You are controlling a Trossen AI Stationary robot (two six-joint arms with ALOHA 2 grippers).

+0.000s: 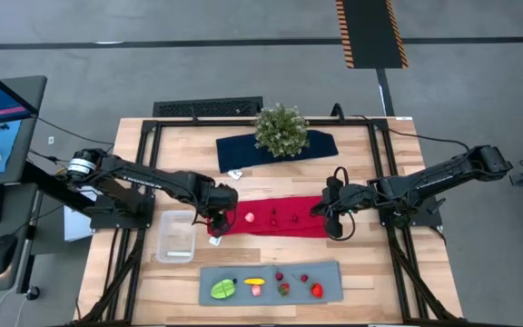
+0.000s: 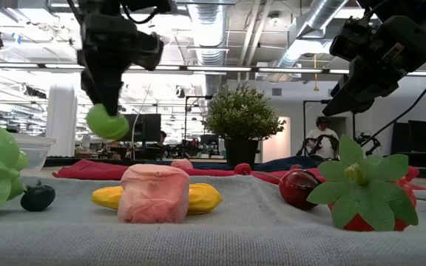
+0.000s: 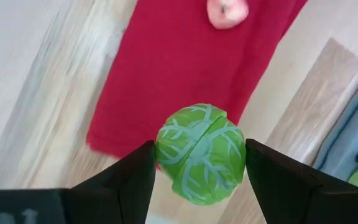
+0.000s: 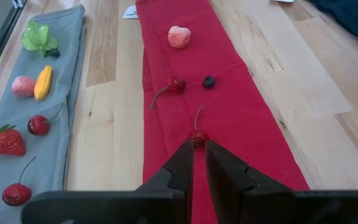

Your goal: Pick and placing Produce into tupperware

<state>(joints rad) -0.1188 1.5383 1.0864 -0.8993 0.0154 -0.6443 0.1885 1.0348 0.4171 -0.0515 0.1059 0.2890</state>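
Observation:
My left gripper is shut on a round green cabbage-like toy, above the left end of the red cloth. The clear tupperware stands just left of it. My right gripper hovers slightly open over the cloth's right end. A cherry lies just past its tips. A pink piece, another cherry and a dark berry lie on the cloth. More produce lies on the grey mat. My left gripper pinches the green ball between its two fingers, one on each side. The fingers come from above, pointing down, and the ball sits at their free ends. It is lifted clear of the red cloth.
A potted plant stands on a dark blue cloth at the table's far side. The grey mat near the front edge carries a leafy green piece, a yellow piece, cherries and a strawberry. Bare wood lies around the tupperware.

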